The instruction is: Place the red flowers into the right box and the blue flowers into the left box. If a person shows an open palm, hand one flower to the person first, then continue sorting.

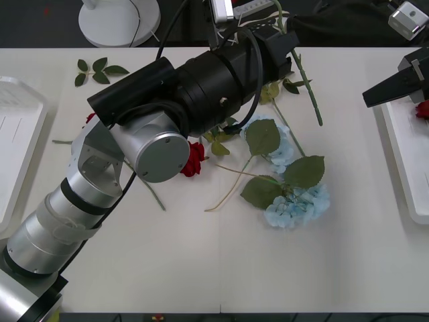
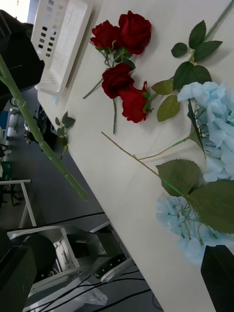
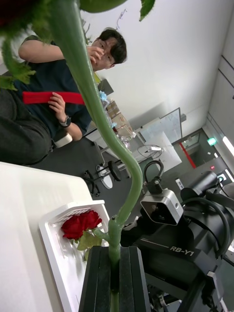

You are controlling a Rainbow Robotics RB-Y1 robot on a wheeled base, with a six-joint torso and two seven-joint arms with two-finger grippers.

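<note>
Left pincer (image 3: pixel 114 273) clamped on green stem of red rose (image 3: pixel 78 73), raised near worktop (image 1: pixel 201 268) far edge. Right pincer (image 1: pixel 392 87) above right box (image 1: pixel 402 168) at right edge; finger gap unclear. Blue flowers (image 1: pixel 295 201) mid-worktop; near edge open. Right wrist view: four red roses (image 2: pixel 122 63) clustered, left box (image 2: pixel 61 44) beyond. Left wrist view: rose in box (image 3: pixel 78 226).

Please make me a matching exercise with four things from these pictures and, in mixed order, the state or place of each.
Things:
1. left gripper
2. blue flowers
3. right box
4. right gripper

States or places:
a. open, beside the right box's far corner
b. has a red rose lying in it
c. shut on a green stem
d. lying at the middle of the table

Pairs: 1-c, 2-d, 3-b, 4-a
</note>
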